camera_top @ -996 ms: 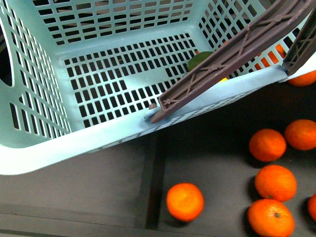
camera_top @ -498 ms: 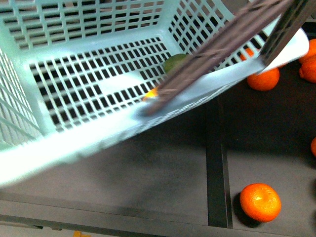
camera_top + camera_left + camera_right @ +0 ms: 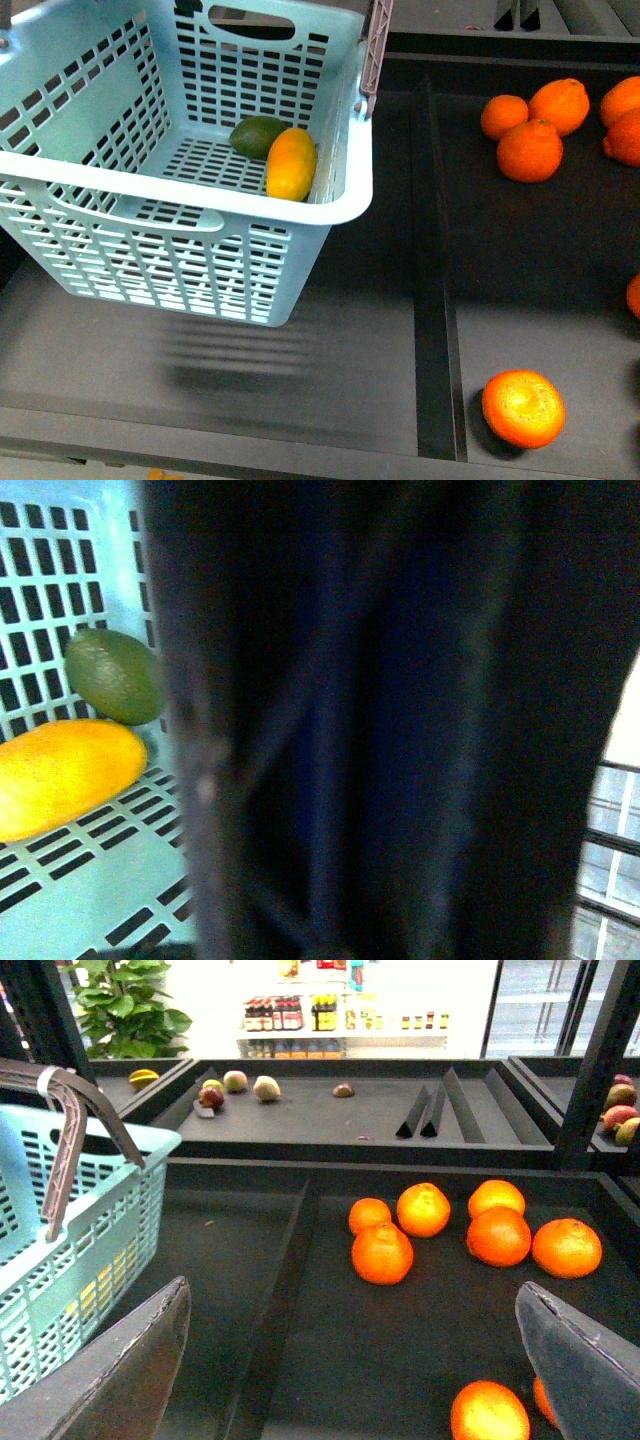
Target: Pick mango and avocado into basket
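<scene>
Lying together in the basket (image 3: 340, 205) are mango (image 3: 291, 163) and avocado (image 3: 257, 136) (touching); right gripper (image 3: 350, 1360) gapes wide, left gripper's state unclear.

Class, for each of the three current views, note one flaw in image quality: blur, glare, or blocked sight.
Front view: the basket has a smeared, streaky shadow beneath it. Left wrist view: a dark, out-of-focus mass blocks most of the frame beside the mango and avocado. Right wrist view: the background is overexposed.
</scene>
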`<state>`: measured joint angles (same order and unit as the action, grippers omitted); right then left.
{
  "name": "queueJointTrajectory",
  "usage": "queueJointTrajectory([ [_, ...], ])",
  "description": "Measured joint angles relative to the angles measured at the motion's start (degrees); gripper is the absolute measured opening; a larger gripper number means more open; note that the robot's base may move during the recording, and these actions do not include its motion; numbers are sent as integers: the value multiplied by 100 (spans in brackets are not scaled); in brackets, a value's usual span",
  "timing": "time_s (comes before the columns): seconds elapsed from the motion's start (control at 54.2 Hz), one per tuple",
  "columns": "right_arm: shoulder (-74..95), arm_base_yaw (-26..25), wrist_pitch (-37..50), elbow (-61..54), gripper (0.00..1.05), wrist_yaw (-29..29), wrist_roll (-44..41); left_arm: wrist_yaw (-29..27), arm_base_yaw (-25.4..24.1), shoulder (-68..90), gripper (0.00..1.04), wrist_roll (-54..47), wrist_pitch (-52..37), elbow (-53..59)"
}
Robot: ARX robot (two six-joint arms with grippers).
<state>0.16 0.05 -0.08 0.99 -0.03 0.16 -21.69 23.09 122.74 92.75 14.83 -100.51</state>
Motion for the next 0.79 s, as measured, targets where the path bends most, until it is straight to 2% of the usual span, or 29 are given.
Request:
queueJointTrajectory([
  [0.166,0,0,0,0,96,2,0,315,-142,789,13,83,-20,-754],
  [0.332,0,0,0,0,96,2,0,483,-251,1276,13,409,-24,-994],
  [0.535,0,0,0,0,96,2,0,776,-369,1519,13,470,-258,-942],
  [0.701,0,0,0,0,96,2,-2,905,-363,1329,14,435,-787,-260],
  [0.793,0,0,0,0,96,2,0,925,-348,1051,35,444,-1060,317],
])
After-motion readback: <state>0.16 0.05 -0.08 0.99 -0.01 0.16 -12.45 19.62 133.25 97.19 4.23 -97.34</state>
